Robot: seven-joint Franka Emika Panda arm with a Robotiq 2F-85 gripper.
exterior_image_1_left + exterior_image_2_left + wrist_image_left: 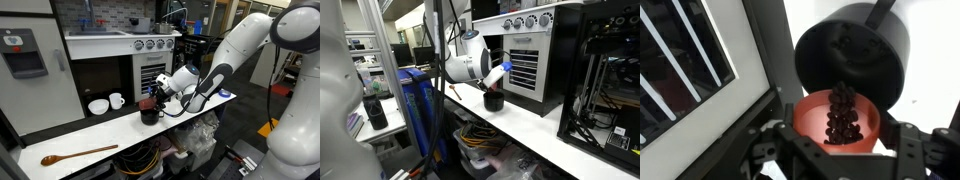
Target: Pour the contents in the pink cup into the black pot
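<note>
- pink cup (837, 128): plastic look, smooth wall, slight sheen along the rim.
- dark pieces (843, 108) at the cup mouth: small bumpy lumps, a bit shiny; material unclear.
- black pot (855, 50): matt black, smooth outside; metal or plastic, cannot tell.
- claw (840, 150): black, matt, hard-looking parts.
- robot arm (250, 45): white shell, smooth, glossy plastic look.
- tabletop (90, 135): white, smooth, faint gloss.
- spoon (78, 154): brown wood, matt.
- white bowl (98, 106) and white mug (117, 100): smooth, glossy, ceramic look.
- knobs (150, 43) on the oven front: silvery, metallic shine.
- oven door frame (730, 110): white, smooth, matt.
</note>
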